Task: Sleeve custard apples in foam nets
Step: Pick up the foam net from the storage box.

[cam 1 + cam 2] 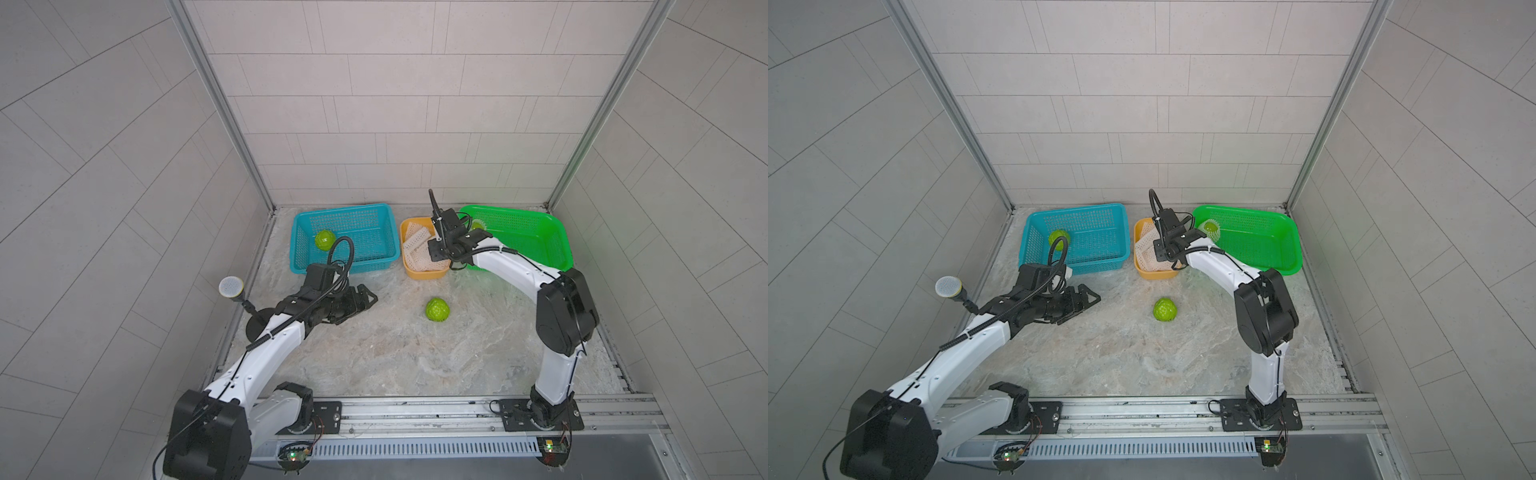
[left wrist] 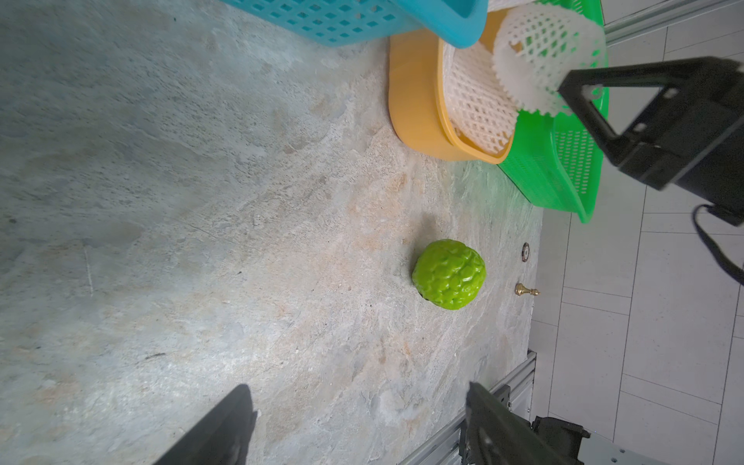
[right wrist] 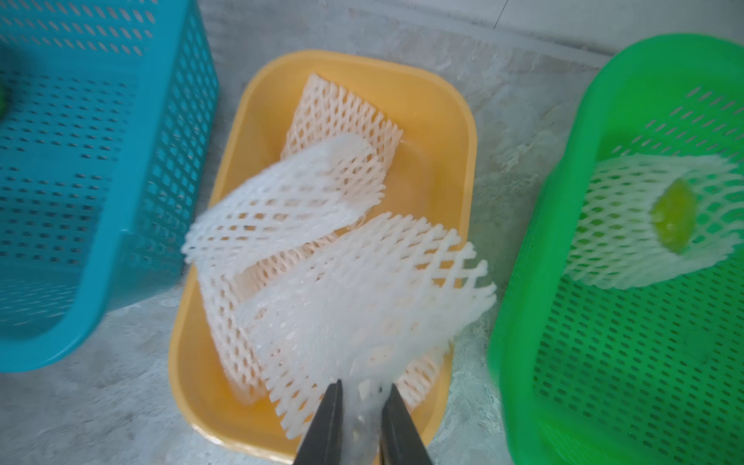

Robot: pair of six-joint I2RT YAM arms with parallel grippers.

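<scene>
Foam net [image 3: 362, 306] juts lengthwise from right end effector [image 3: 364, 385].

Eleven o'clock: left basket [image 1: 345, 208] with custard apple [image 1: 325, 240]. Twelve: tub [image 1: 428, 274] of foam nets [image 1: 415, 245]. One: right basket [image 1: 519, 210] with sleeved apple [image 1: 478, 225]. Centre: loose apple [image 1: 437, 309].

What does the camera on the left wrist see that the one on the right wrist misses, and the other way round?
Only the left wrist view: a bare custard apple lying on the table. Only the right wrist view: a sleeved custard apple inside the green basket. Both: the right pincer gripping a foam net, the yellow tub, the blue basket and the green one.
</scene>
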